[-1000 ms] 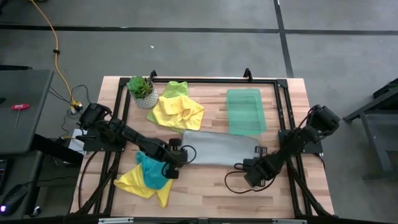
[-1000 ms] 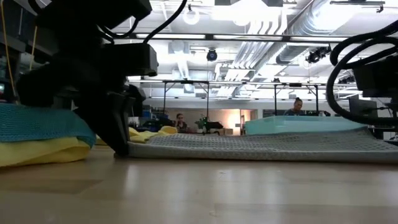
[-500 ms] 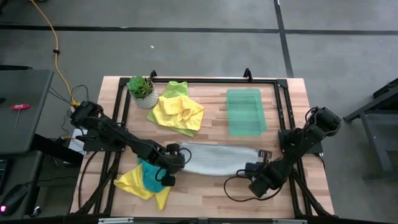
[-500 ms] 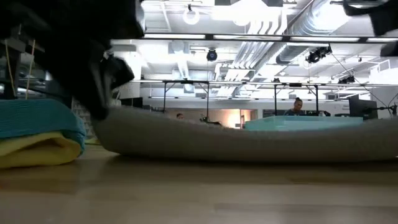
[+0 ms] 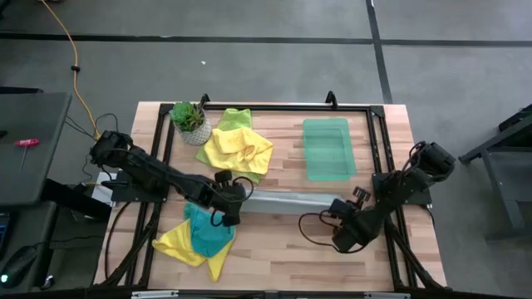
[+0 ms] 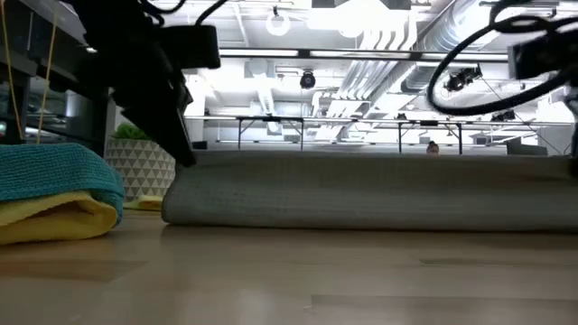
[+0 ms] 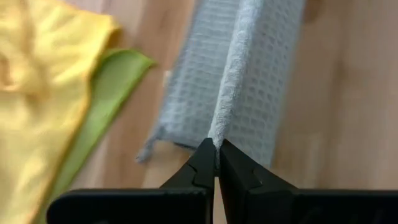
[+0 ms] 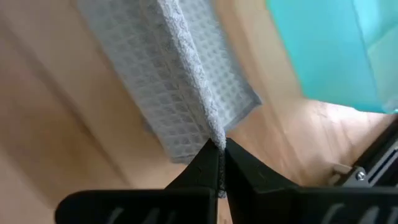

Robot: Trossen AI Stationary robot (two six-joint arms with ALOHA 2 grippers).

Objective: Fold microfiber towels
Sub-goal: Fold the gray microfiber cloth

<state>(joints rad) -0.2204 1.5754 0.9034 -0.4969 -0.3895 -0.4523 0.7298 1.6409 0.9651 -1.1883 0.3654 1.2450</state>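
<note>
Both end effectors (image 5: 231, 198) (image 5: 341, 205) pinch grey towel (image 5: 287, 200) ends, beside yellow towel (image 5: 237, 150), tray (image 5: 327, 148).

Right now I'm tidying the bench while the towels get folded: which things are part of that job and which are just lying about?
Part of the job:
- grey towel, pinched at its ends by the left end effector and the right end effector
- yellow towel
- lime green towel
- teal towel

Lying about:
- potted plant
- green tray

I count five towels: one grey (image 5: 287, 202), two yellow (image 5: 237, 149), one lime green (image 5: 235, 118), one teal (image 5: 206, 235); one tray (image 5: 327, 148); one plant (image 5: 189, 121).
</note>
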